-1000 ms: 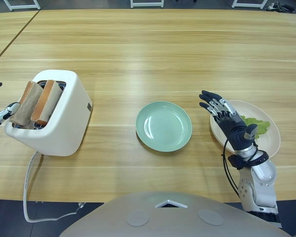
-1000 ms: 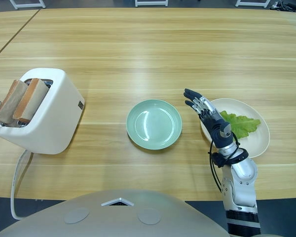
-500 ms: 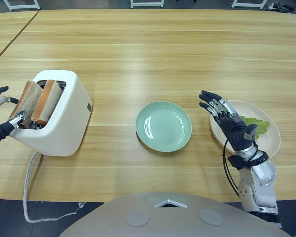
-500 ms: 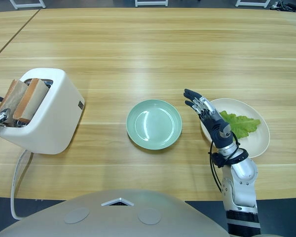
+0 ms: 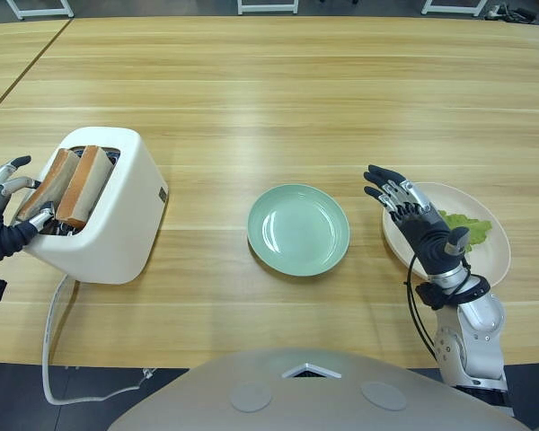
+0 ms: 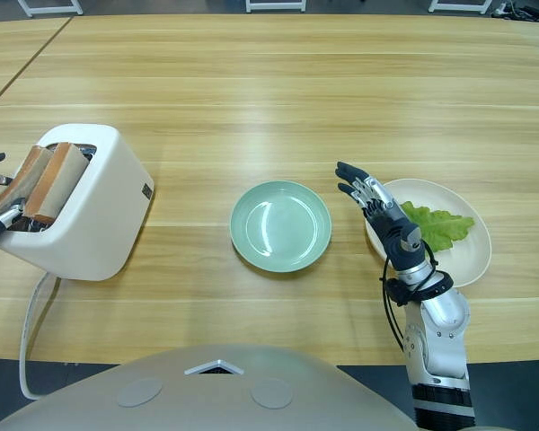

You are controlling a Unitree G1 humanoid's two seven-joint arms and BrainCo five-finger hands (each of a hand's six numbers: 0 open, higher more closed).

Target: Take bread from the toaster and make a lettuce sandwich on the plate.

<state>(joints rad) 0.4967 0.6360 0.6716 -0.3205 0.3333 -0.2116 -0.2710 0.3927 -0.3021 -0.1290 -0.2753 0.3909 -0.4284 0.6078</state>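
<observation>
1. The step in hand is the first one: getting bread out of the toaster, which stands at the left of the surface.
2. Two bread slices, the left slice and the right slice, stand side by side in the slots, leaning left, with their tops well proud of the toaster.
3. The left robot hand is at the toaster's left side. Its fingers are apart, one raised beside the left slice and one low at that slice's near edge. It brackets the slice but does not look clamped on it.
4. The next move probably calls for closing the fingers on the left slice's flat faces, lifting it straight out of the slot, then carrying it right to the green plate.
5. The green plate lies bare at the middle of the surface.
6. The right robot hand is held with its fingers spread and holding nothing, over the left rim of the cream plate, just beside the lettuce that lies on it.
7. The right slice crowds the grasp, and the toaster's cable trails off the near edge below the left arm.
</observation>
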